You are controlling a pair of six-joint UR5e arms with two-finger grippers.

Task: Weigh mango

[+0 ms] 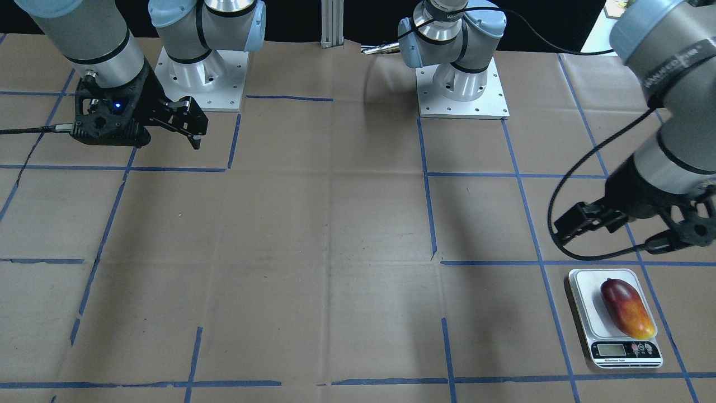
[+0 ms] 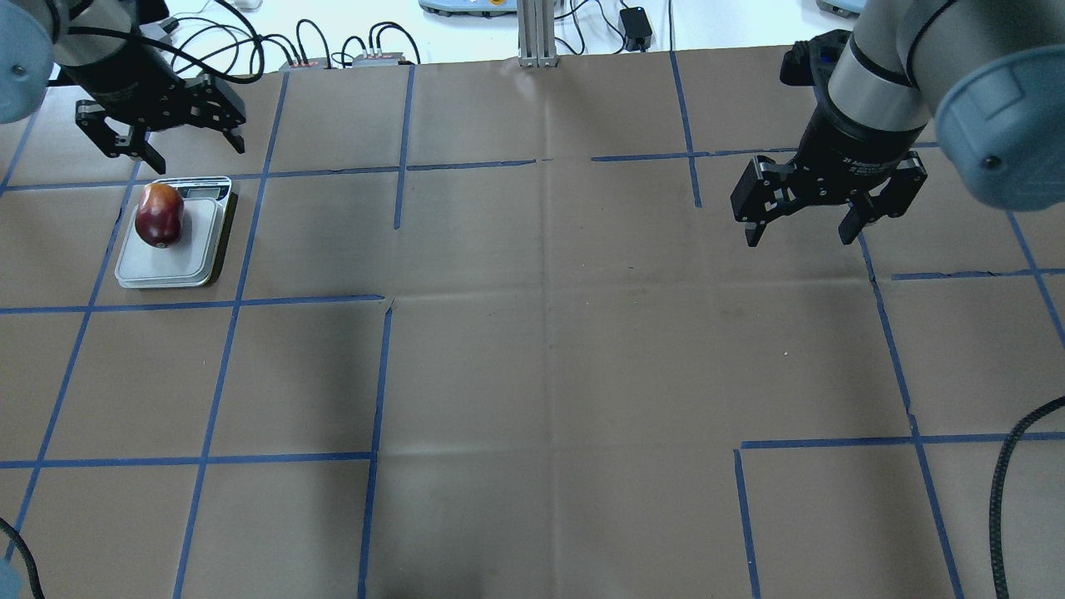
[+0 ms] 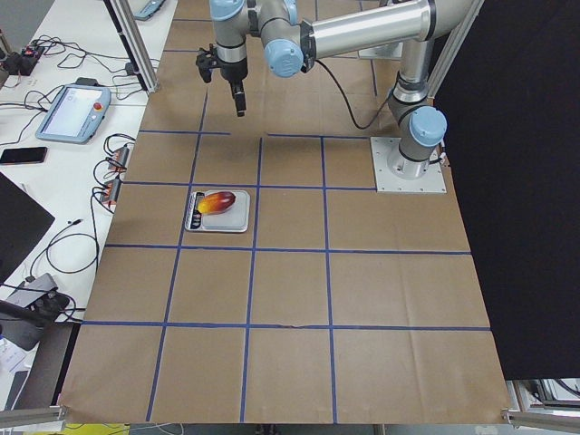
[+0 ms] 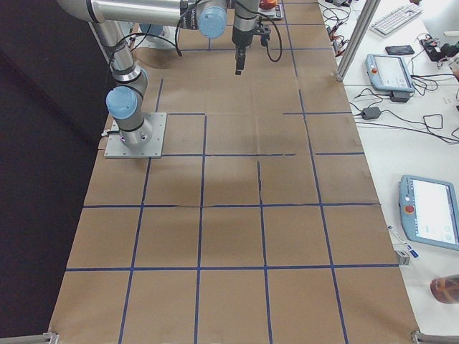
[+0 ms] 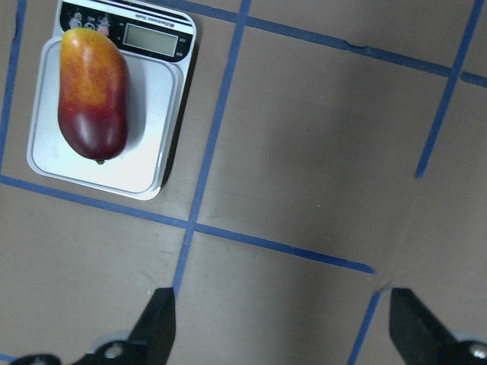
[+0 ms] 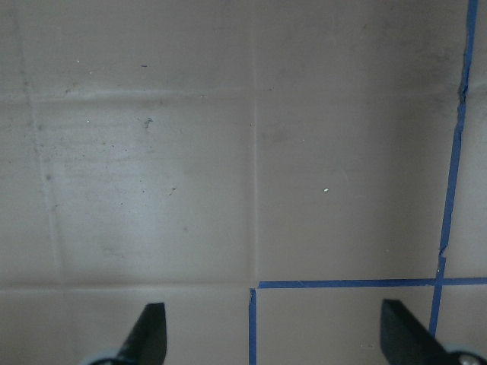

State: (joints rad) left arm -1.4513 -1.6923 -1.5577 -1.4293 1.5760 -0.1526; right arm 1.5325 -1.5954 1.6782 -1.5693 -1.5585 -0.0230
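Overhead exterior shows the mango (image 2: 159, 215) lying lengthwise on the white scale (image 2: 179, 268) on the robot's left side, yellow end toward the display. The left gripper (image 2: 200, 156) hovers just beyond the scale, spread wide and empty. The right gripper (image 2: 799, 240) hangs well apart over the brown paper (image 2: 541, 333), equally wide, holding nothing

Holds the left claw (image 2: 198, 154) aloft far out on its own side, pointing downward, both fingers (image 5: 157, 323) spread wide with nothing between them. Holds the right claw (image 2: 800, 239) aloft on the other side in the same pose, pointing down, splayed and empty. Stretches the left arm (image 1: 660, 50) and the right arm (image 1: 84, 33) forward, well apart from each other.
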